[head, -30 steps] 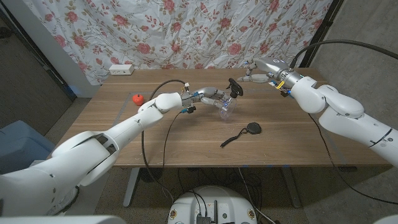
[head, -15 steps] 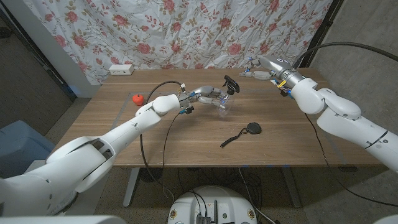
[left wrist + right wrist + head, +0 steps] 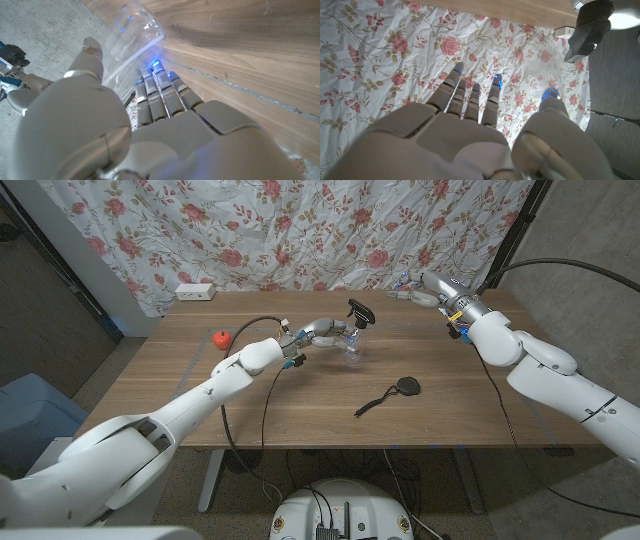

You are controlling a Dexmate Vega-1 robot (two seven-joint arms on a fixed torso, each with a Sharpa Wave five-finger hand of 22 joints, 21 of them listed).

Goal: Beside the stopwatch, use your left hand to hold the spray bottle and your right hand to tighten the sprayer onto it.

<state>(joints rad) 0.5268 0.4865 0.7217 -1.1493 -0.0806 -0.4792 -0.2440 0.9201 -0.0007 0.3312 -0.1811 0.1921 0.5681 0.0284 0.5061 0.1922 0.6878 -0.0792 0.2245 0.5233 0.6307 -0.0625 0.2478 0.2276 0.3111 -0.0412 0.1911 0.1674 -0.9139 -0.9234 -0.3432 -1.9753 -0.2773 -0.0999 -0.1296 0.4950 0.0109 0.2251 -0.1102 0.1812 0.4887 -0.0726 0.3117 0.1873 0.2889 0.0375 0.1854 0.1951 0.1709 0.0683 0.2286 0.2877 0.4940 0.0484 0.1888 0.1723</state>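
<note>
One clear spray bottle (image 3: 353,350) with its black sprayer (image 3: 359,312) on top stands in the grip of the left hand (image 3: 330,332), at the table's middle and toward the far side. Over the last second the bottle has come from a tilt to nearly upright and shifted a little to the left, the left hand with it. In the left wrist view the fingers (image 3: 159,97) are wrapped against the bottle's clear wall (image 3: 131,35). The right hand (image 3: 418,288) has drawn back toward the far right corner, well apart from the bottle; in the right wrist view its fingers (image 3: 472,97) reach out straight and spread, holding nothing. The black stopwatch (image 3: 406,387) lies nearer the front, to the right of the bottle, its cord (image 3: 372,404) trailing left. A small red object (image 3: 220,337), perhaps a fruit, sits to the left, and a white power strip (image 3: 195,292) lies at the far left edge of the wooden table (image 3: 470,405). A flowered curtain (image 3: 300,230) hangs behind.
</note>
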